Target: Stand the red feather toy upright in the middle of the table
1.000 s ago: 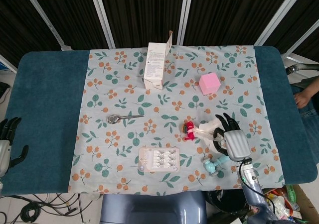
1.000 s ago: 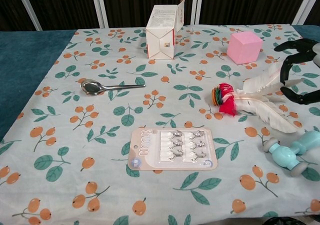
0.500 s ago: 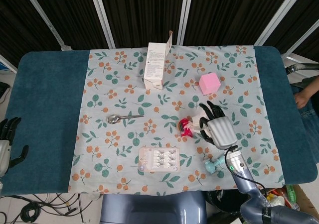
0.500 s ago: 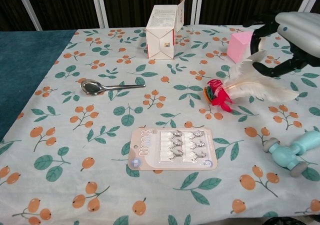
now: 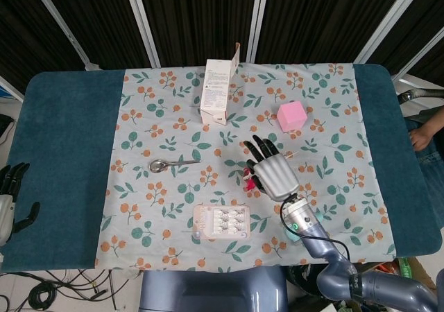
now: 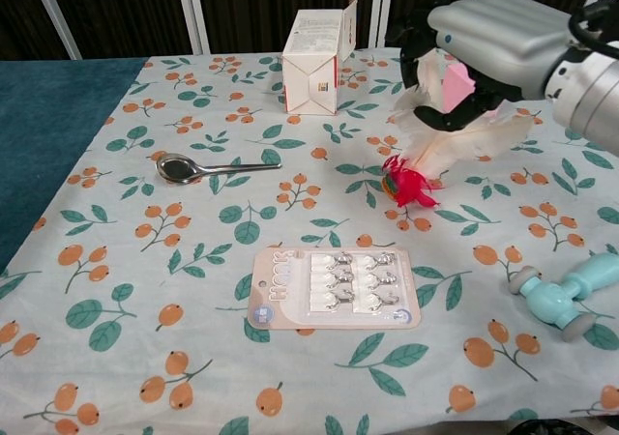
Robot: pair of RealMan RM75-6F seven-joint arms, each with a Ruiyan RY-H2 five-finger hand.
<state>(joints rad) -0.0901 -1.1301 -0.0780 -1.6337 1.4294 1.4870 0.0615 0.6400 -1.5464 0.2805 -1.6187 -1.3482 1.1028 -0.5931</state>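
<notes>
My right hand [image 5: 273,171] [image 6: 481,43] grips the white feathers of the red feather toy [image 6: 410,179]. The toy is lifted and tilted, its red base [image 5: 248,178] pointing down and left just above the cloth near the table's middle. In the head view the hand covers most of the feathers. My left hand [image 5: 8,200] hangs off the table's left edge with its fingers apart and nothing in it.
A white carton [image 5: 218,90] stands at the back centre. A pink cube [image 5: 292,115] lies behind my right hand. A spoon [image 5: 171,164] lies left of the toy, a hook card [image 5: 221,222] in front, a teal dumbbell [image 6: 564,293] at front right.
My right hand has carried the toy left, lifting it from lying flat to a tilted, base-down pose. The left hand has not moved.
</notes>
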